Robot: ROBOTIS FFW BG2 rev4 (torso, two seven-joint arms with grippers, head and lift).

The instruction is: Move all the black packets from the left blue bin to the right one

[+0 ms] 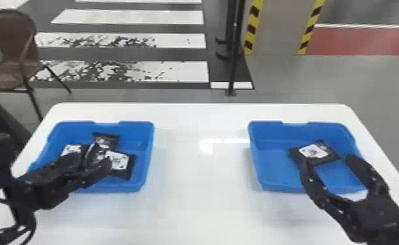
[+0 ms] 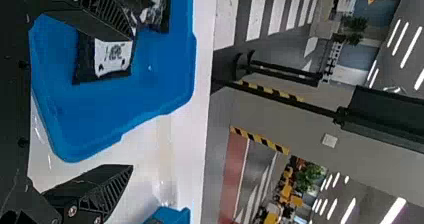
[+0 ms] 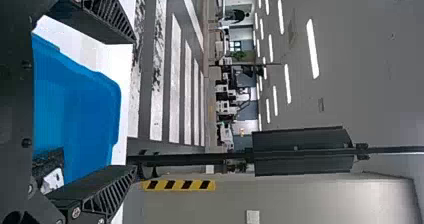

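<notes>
A smooth, glossy white table with rounded corners (image 1: 201,208) stands on a grey floor (image 1: 322,78). Beyond it run broad white crossing stripes (image 1: 175,70), the nearer ones mottled with dark patches, beside a slim black upright post (image 1: 236,49). A brown chair with dark legs (image 1: 14,39) stands off to the left, and a pale grey pillar (image 1: 278,29) has two yellow-and-black striped edges.

Two blue open-topped bins sit well apart on the table, with rounded corners and notched rims: one left (image 1: 148,143), one right (image 1: 257,163). The left bin holds at least three flat, squarish black packets (image 1: 130,164), overlapping, so the exact count is unclear; at least two bear white labels with dark markings. One black packet with a white label (image 1: 328,153) lies in the right bin.

The left gripper (image 1: 89,160) is over the left bin's packets, its fingers spread with nothing clasped. The right gripper (image 1: 328,160) is at the right bin, also spread and empty, both fingertips well above the packet
</notes>
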